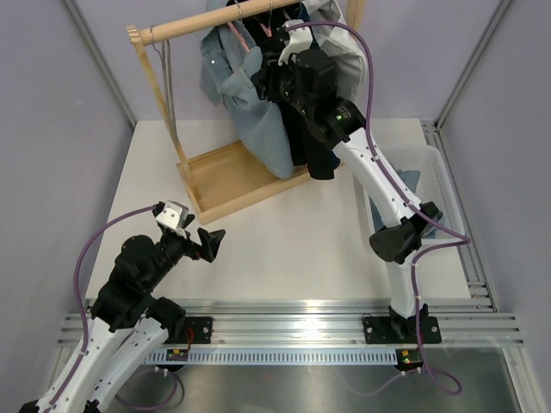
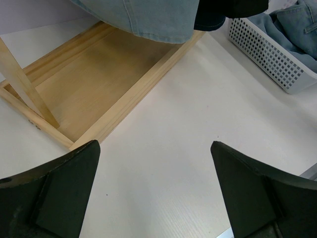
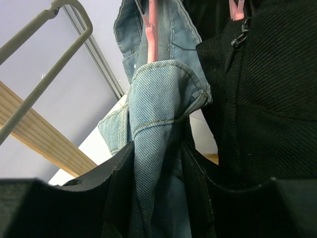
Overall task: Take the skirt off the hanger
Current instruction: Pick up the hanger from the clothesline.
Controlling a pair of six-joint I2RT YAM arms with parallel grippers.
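Note:
A light blue denim skirt (image 1: 258,120) hangs from a pink clip hanger (image 1: 245,39) on the wooden rail (image 1: 207,24) of the rack. My right gripper (image 1: 274,76) is raised to the skirt's waistband. In the right wrist view a bunched fold of the skirt (image 3: 158,99) sits between the two black fingers of the gripper (image 3: 157,163), which are still closing on it from both sides, just below the pink clip (image 3: 152,29). My left gripper (image 1: 209,241) hovers well above the table with its jaws wide open and nothing between them (image 2: 154,148).
A black garment (image 1: 314,146) hangs right beside the skirt on another pink clip (image 3: 237,7). The rack's wooden base tray (image 1: 228,176) lies under the clothes. A white perforated basket (image 1: 435,163) holding denim pieces stands at the right.

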